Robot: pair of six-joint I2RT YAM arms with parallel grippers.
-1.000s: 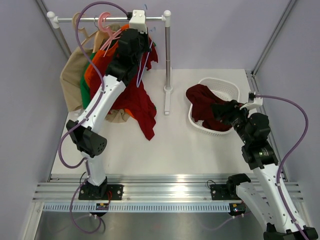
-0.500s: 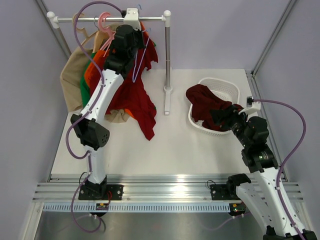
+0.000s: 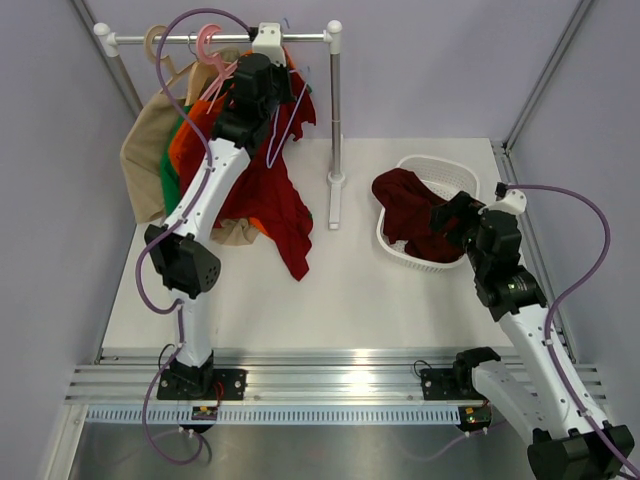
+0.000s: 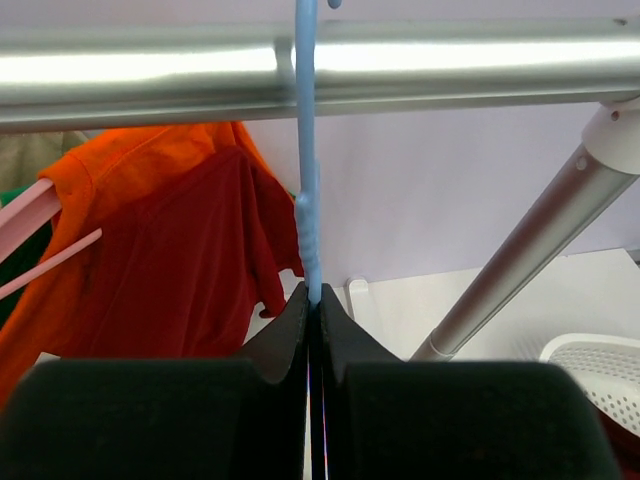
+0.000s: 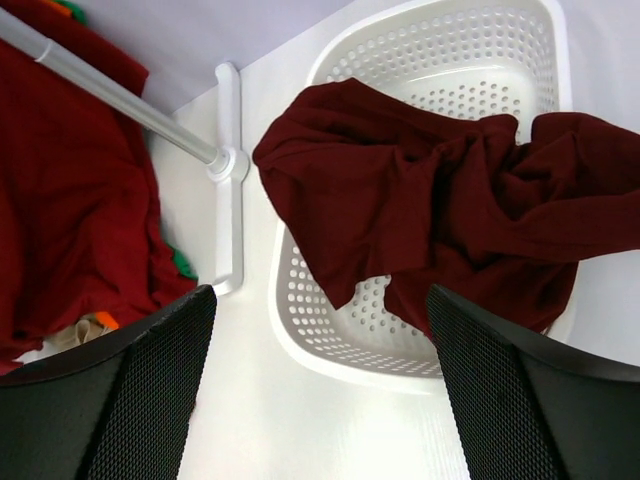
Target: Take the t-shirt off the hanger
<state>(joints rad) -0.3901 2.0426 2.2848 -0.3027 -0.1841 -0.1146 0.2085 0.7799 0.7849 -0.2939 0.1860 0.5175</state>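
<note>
The right gripper has moved lower over the basket and spread its jaws wide, holding nothing. Open white table stretches between that one basket, near the right edge, and the single rail at the back. The t-shirt lies heaped in the basket, spilling over its rim. Four hangers show. The left gripper is pinched tight on the hanger just below the rail.
</note>
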